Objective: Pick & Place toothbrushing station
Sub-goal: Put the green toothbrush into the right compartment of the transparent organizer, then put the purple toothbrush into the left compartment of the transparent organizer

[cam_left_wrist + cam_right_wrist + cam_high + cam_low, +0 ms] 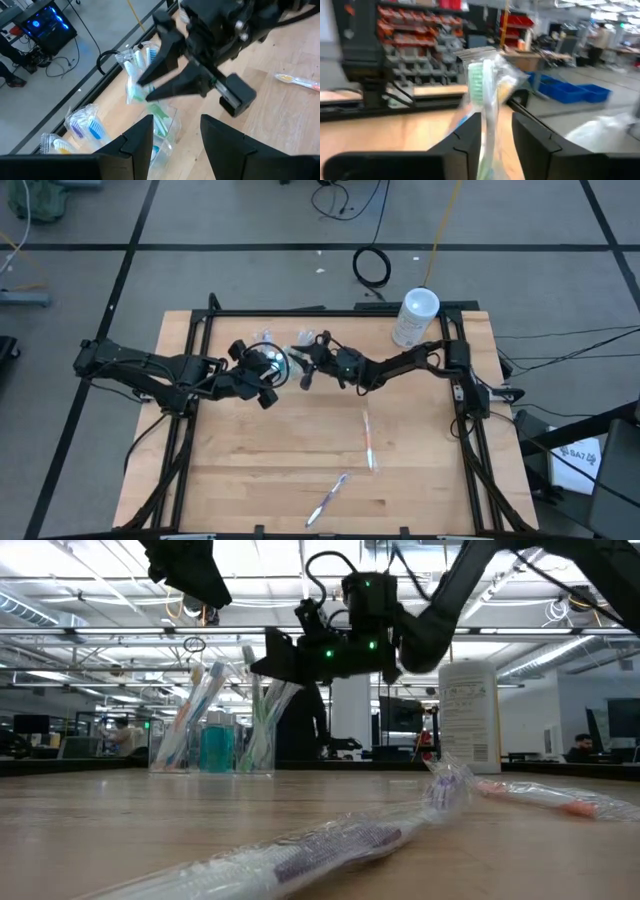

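Observation:
The toothbrushing station, a small clear plastic cup [169,131], stands on the wooden table near its far edge, also seen in the low view [262,752]. A green toothbrush in clear wrap [484,95] stands tilted in it, head up. My right gripper [496,130] reaches in level from the right, open, with the brush's upper end between its fingers. My left gripper [176,131] hovers open above the cup on its left, holding nothing. More brushes stand in clear cups [190,735] beside it. My right gripper has the wrapped green toothbrush's upper part [487,120] between its two fingers, which come level from the table's right. A gap shows on one side of the brush; it lies close to the other finger [470,137], and I cannot tell whether they touch.
A white canister [415,316] stands at the far right of the table. Two wrapped toothbrushes lie flat on the wood, one at mid-right [369,442] and one near the front edge [328,500]. More wrapped brushes [84,127] stand in clear cups between my grippers.

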You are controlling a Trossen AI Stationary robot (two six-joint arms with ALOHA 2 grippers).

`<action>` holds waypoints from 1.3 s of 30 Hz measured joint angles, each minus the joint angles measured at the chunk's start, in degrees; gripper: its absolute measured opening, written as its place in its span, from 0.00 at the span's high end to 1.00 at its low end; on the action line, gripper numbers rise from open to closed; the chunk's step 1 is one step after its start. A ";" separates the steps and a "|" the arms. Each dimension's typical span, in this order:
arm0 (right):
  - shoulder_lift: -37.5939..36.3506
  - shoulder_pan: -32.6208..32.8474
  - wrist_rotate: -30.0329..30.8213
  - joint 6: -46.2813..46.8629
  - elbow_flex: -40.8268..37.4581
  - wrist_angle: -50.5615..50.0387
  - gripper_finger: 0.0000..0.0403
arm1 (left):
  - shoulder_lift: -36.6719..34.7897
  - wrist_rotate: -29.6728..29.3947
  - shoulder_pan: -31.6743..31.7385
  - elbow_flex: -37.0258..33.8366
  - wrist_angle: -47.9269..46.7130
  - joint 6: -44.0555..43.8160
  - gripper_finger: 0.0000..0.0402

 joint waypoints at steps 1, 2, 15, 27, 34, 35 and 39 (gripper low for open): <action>-1.10 0.11 1.41 -0.30 0.00 -2.41 0.72 | 0.02 0.00 0.00 0.00 -0.02 -0.08 0.58; -2.16 0.27 2.97 -0.67 0.00 -4.96 0.71 | 0.00 0.00 0.00 0.00 -0.04 -0.15 0.58; -17.30 3.39 7.21 2.30 -0.08 -45.34 0.68 | 0.02 -0.02 -0.72 0.00 0.05 -2.35 0.58; -25.62 10.26 7.02 8.85 0.09 -73.72 0.69 | 2.78 2.07 -3.16 0.04 1.19 -9.32 0.58; -26.34 16.66 6.91 16.48 0.02 -85.56 0.70 | 9.68 14.67 -4.88 0.07 5.11 -12.20 0.58; -26.22 17.60 6.79 17.46 -0.02 -87.11 0.70 | 11.03 16.81 -5.11 0.07 6.65 -12.23 0.58; -26.28 20.60 6.96 22.49 -0.02 -91.52 0.69 | 17.20 24.26 -6.22 0.04 12.80 -12.13 0.58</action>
